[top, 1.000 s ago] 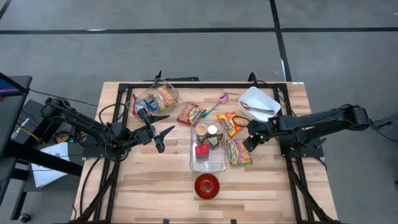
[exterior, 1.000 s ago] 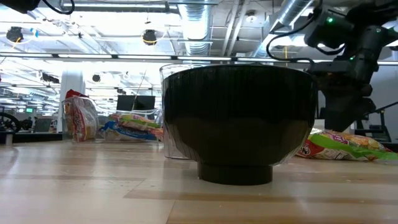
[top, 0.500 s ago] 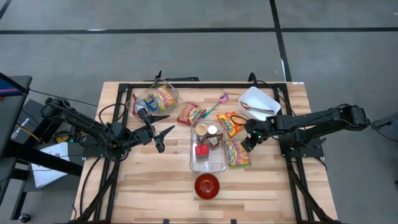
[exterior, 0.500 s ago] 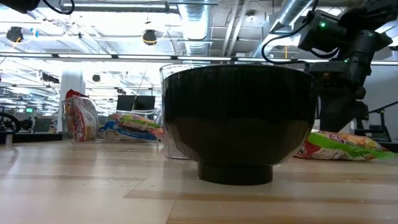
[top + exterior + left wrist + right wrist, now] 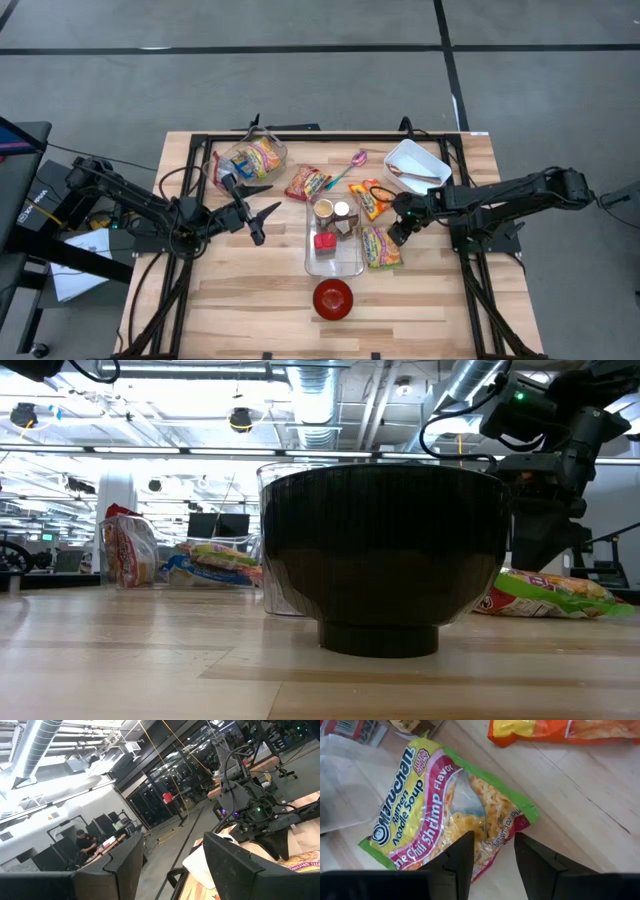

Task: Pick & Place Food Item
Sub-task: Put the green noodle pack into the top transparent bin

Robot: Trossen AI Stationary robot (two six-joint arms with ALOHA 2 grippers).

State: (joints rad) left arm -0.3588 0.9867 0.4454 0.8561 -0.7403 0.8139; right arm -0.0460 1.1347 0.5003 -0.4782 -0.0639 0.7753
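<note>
Only the right wrist view shows all the words on the ramen noodle pack (image 5: 445, 805). The right gripper (image 5: 492, 857) hangs over it, fingers spread, touching nothing.

Even, soft light falls from overhead onto the desk (image 5: 250, 290), and shadows under the arms are faint and short. Seen level with the desk top, the ceiling lamps (image 5: 240, 420) glare white and wash out the room behind, so the black bowl (image 5: 385, 555) reads as a near silhouette, its surface detail lost. The left wrist camera looks into a bright, bent-looking hall with curved lines at the edges. The noodle packet (image 5: 445, 815) shows sharp, with sheen on its wrapper.
</note>
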